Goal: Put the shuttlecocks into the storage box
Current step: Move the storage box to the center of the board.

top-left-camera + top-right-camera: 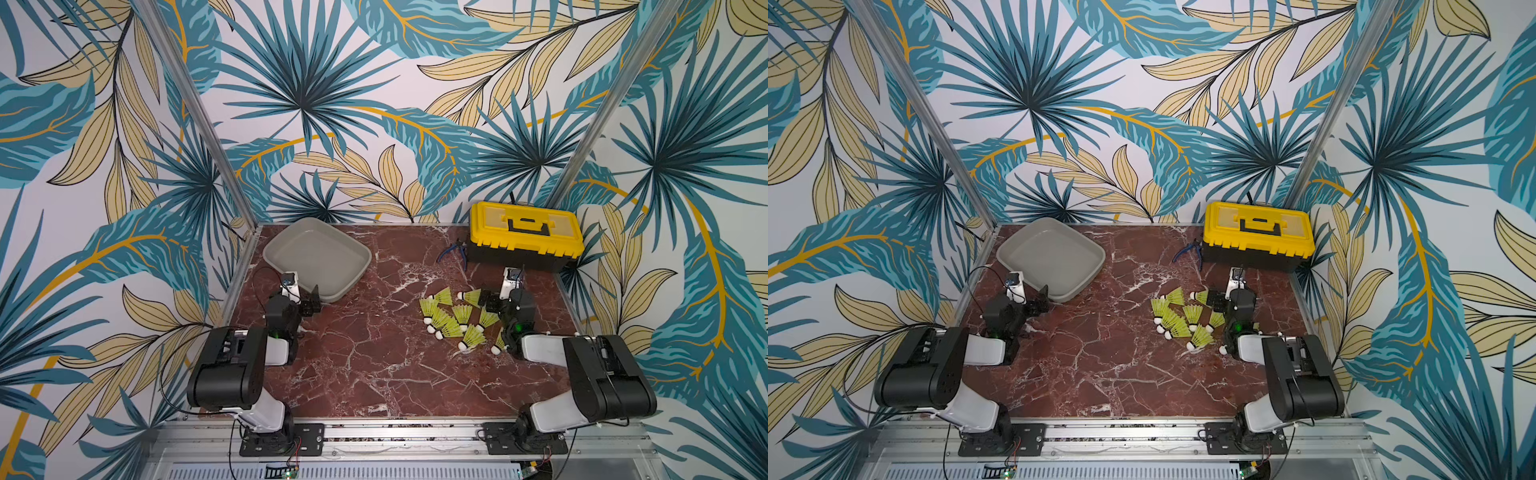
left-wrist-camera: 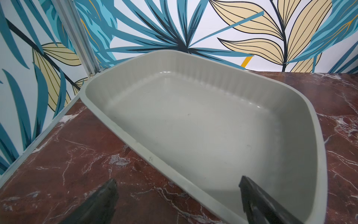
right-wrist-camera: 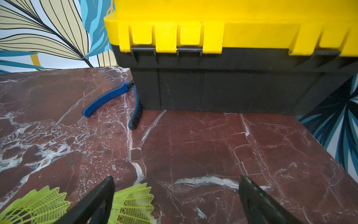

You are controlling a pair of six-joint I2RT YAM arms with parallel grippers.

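Observation:
Several neon yellow-green shuttlecocks [image 1: 442,296] [image 1: 1175,296] lie in a loose heap on the marble table, right of centre. My right gripper [image 1: 486,301] [image 1: 1214,300] sits low at the heap's far right edge, open. In the right wrist view one mesh skirt [image 3: 131,205] lies between the open jaws of the right gripper [image 3: 176,178], beside one finger; a second skirt [image 3: 36,205] lies outside them. The grey-beige storage box [image 1: 318,253] [image 1: 1050,255] [image 2: 135,144] stands empty at the back left. My left gripper [image 1: 311,303] [image 1: 1040,303] [image 2: 177,179] is open over its near corner, holding nothing.
A yellow-lidded black toolbox [image 1: 525,235] [image 3: 213,29] stands at the back right, just beyond the right gripper. Blue-handled pliers [image 1: 451,251] [image 3: 104,99] lie against its left end. Patterned walls close in the table on three sides.

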